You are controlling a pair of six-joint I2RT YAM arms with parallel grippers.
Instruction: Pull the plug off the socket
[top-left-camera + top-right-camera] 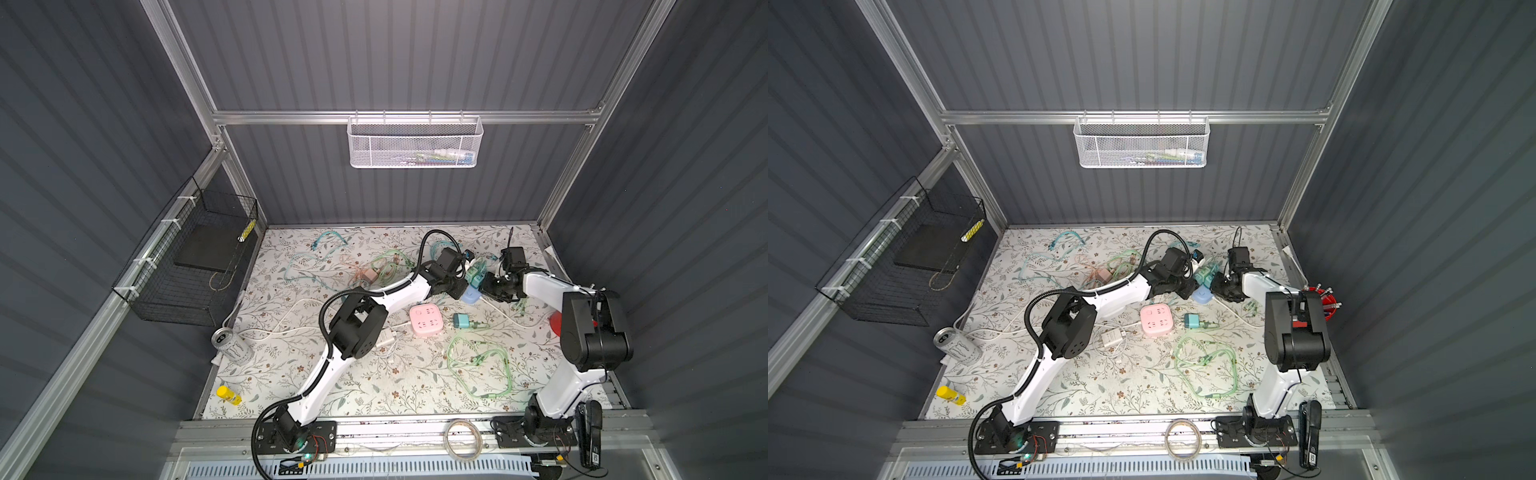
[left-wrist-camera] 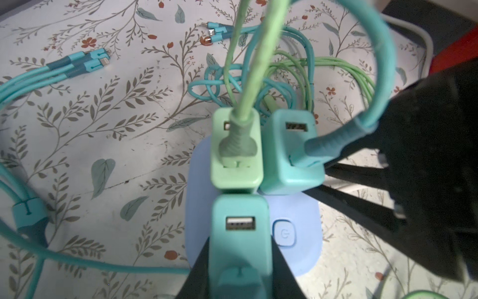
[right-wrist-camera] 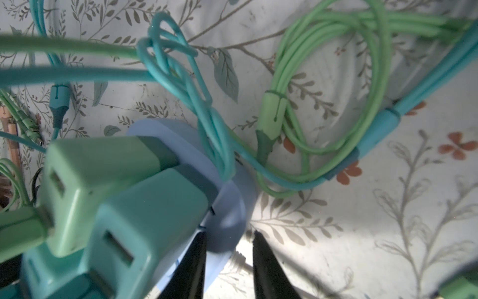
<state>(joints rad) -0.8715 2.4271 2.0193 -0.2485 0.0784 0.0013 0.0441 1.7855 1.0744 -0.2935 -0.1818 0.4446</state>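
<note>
Both top views: blue socket block (image 1: 471,296) at 2 o'clock from pink socket cube (image 1: 424,318); left gripper (image 1: 459,291) at its 9 o'clock, right gripper (image 1: 485,287) at 3 o'clock, both touching
Left wrist: left jaws closed tight on teal charger plug (image 2: 240,214), seated in block, long axis standing off socket face; pull should run along it
Right wrist: right jaws part open at blue socket block's rim, likely bracing
</note>
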